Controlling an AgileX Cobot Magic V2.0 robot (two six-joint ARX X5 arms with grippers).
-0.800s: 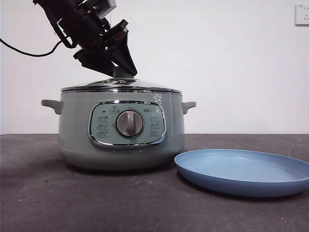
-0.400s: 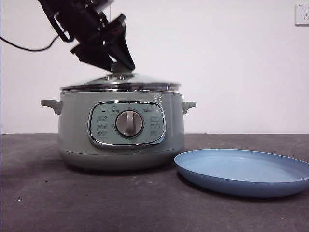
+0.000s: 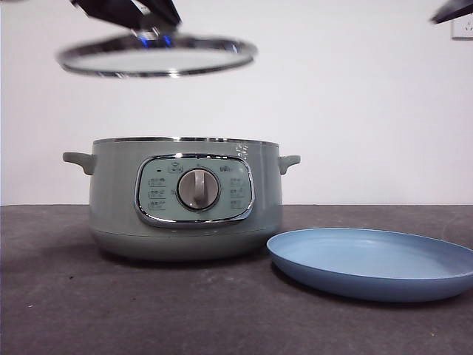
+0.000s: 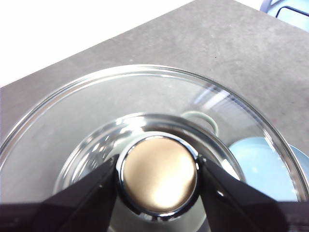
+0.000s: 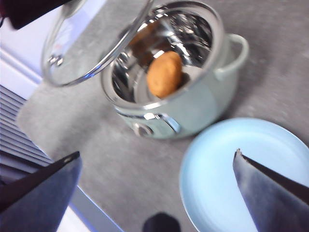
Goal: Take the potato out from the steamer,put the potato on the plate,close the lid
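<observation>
The sage-green steamer [image 3: 185, 196] stands uncovered on the dark table. The right wrist view looks down into the steamer [image 5: 193, 104], where the orange-brown potato [image 5: 164, 73] lies. My left gripper [image 4: 158, 169] is shut on the knob [image 4: 158, 175] of the glass lid [image 4: 67, 125]. It holds the lid [image 3: 157, 55] slightly tilted, well above the pot and a little to its left, and the left gripper [image 3: 137, 11] shows at the top edge. The blue plate [image 3: 373, 262] lies to the right of the pot. High over the plate [image 5: 227, 169], my right gripper [image 5: 157, 154] is open and holds nothing.
A black tip of the right arm [image 3: 451, 11] shows at the top right corner, in front of a wall socket [image 3: 463, 28]. The steamer's dial [image 3: 198, 189] faces the front. Bare grey table [image 3: 111, 303] lies in front of the pot.
The lid rested on the steamer, tilted up at one side, then rose clear of the pot in my left gripper. A black arm tip has come into the top right corner.
</observation>
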